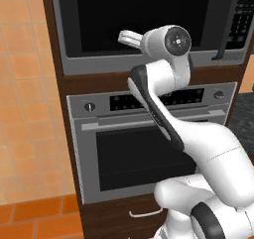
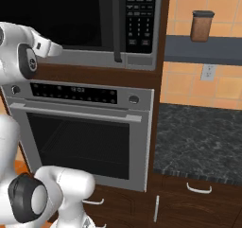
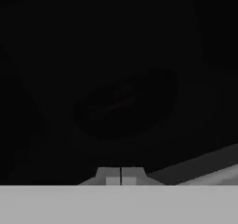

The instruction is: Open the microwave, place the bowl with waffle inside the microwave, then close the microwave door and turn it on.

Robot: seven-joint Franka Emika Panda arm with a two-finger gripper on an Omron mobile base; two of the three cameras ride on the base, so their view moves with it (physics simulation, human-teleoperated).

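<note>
The arm [image 1: 168,119] rises from the base and bends upward in front of the oven [image 1: 144,149], with its wrist at the lower edge of the microwave [image 1: 149,25]. The oven, below the microwave, has a horizontal bar handle [image 2: 71,112], a dark window and a knob [image 2: 134,99] at each end of its display strip.

The gripper [image 3: 121,175] points at the door [image 2: 56,14] of the microwave, close to the black glass. In the hand view the two fingertips [image 3: 110,174] meet at a thin line with no visible gap and nothing between them: the gripper is closed and empty. Faint dark shapes show behind the glass; they cannot be identified.

The door is closed, flush in its grey frame. Its black vertical handle [image 2: 116,26] stands at the right side, just beside the keypad [image 2: 140,14].

Farther right, a dark stone counter [image 2: 203,144] lies beside the oven cabinet. Above it, a brown canister [image 2: 202,26] stands on a shelf [image 2: 203,49].
</note>
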